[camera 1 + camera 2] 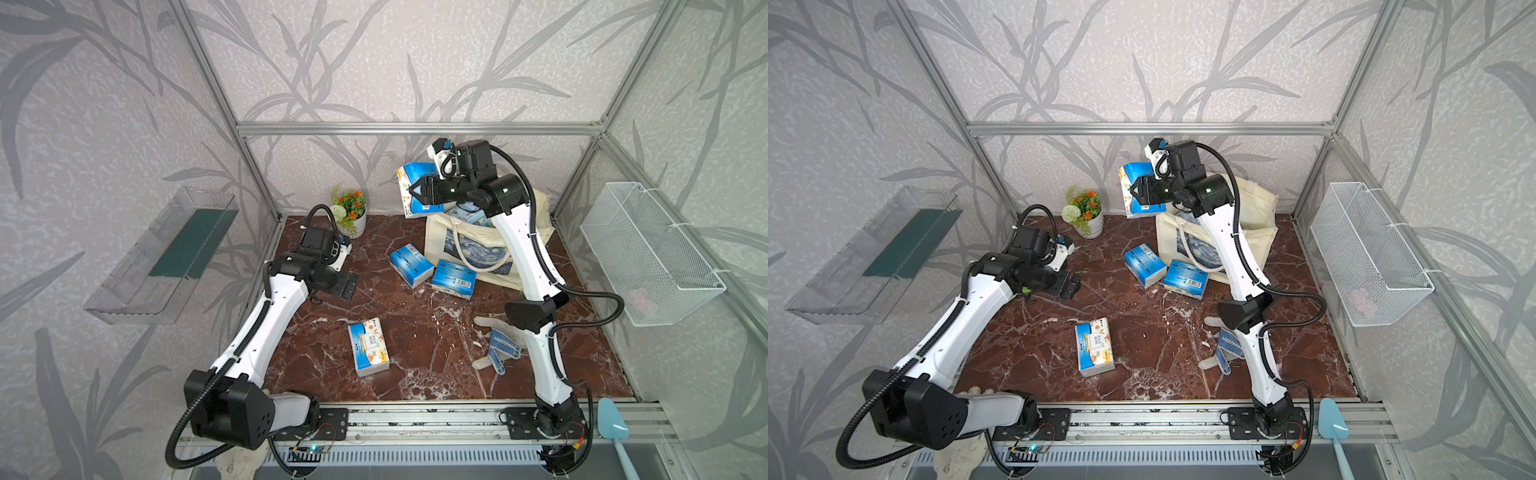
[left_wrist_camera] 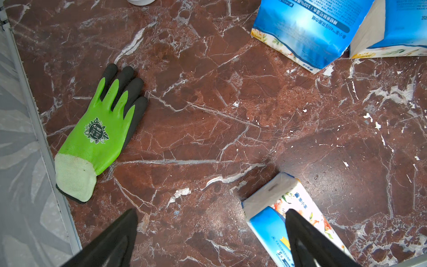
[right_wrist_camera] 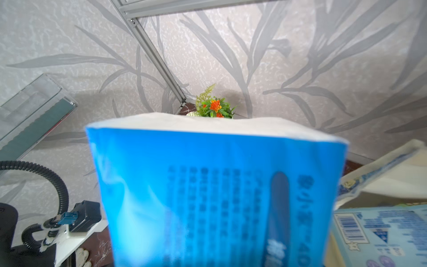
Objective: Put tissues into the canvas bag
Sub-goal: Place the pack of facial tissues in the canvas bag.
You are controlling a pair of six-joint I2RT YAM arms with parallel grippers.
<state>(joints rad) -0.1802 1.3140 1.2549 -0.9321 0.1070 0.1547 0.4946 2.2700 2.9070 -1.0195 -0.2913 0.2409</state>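
Observation:
My right gripper (image 1: 419, 193) is shut on a blue and white tissue pack (image 1: 415, 174), held in the air just left of and above the canvas bag (image 1: 438, 237). In the right wrist view that pack (image 3: 217, 196) covers the lower middle of the frame and hides the jaws. A paler blue pack (image 3: 379, 233) lies inside the bag. Three more packs lie on the table (image 1: 409, 264) (image 1: 453, 278) (image 1: 368, 347). At the left, my left gripper (image 2: 211, 212) hangs open and low over the marble, and one of its fingers overlaps the near pack (image 2: 272, 222) in its wrist view.
A green and black glove (image 2: 101, 129) lies by the left wall. A white-and-blue dotted glove (image 1: 498, 345) lies beside the right arm. A flower pot (image 1: 351, 212) stands at the back, a wire mesh basket (image 1: 648, 253) hangs on the right wall and a clear shelf (image 1: 166, 257) on the left.

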